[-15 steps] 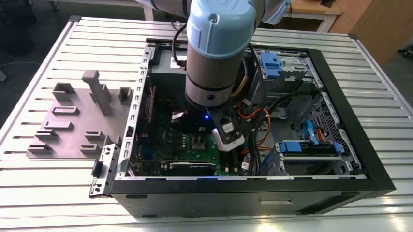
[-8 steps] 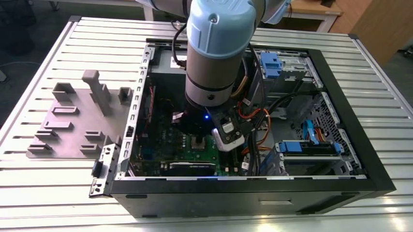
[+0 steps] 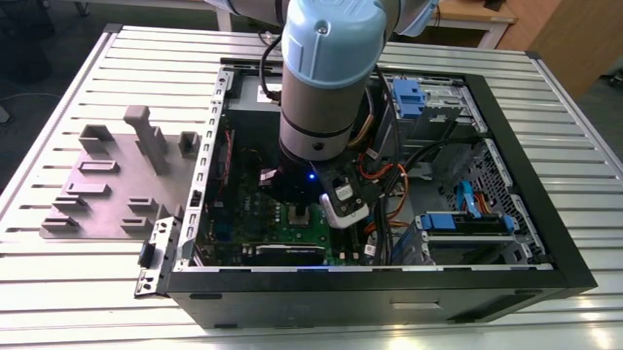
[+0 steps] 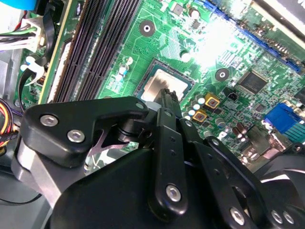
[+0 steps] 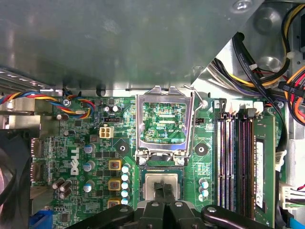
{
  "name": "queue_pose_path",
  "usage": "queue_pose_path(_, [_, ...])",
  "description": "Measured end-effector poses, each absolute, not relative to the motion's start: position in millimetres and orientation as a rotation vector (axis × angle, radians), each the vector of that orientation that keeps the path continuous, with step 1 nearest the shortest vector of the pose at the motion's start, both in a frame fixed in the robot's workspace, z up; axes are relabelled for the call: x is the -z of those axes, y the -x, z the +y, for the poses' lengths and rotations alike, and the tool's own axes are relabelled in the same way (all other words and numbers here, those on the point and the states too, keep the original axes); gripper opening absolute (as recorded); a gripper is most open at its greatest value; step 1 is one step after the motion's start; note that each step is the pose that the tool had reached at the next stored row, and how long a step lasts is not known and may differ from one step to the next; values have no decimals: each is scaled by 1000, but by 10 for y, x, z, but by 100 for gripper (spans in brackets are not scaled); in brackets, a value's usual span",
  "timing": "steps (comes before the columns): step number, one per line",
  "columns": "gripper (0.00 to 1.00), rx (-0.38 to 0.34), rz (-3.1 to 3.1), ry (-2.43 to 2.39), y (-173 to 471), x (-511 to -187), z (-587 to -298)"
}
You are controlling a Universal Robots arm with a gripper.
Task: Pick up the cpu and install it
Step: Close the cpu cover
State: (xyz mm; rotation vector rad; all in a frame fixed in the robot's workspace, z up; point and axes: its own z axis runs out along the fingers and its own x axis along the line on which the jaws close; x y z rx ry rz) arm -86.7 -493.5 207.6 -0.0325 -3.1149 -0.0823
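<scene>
exterior view: the arm (image 3: 326, 80) hung inside the open computer case (image 3: 506, 182) on the slatted desk (image 3: 107, 292). second wrist view: the end effector (image 4: 167, 93), fingers pressed together, hovered at the cpu (image 4: 159, 81) seated in the green motherboard (image 4: 157, 45). first wrist view: the socket frame (image 5: 164, 98) stood hinged open just beside the cpu.

cpu (image 5: 151, 183) top silvery metal, faint sheen; fingers (image 5: 158, 192) matt black, perhaps metal; motherboard (image 5: 95, 157) glossy green.
</scene>
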Motion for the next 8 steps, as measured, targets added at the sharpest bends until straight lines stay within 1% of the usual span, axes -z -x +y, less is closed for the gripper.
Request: queue_pose_path(8, [11,81,-3115,32,867,-2112,-4934])
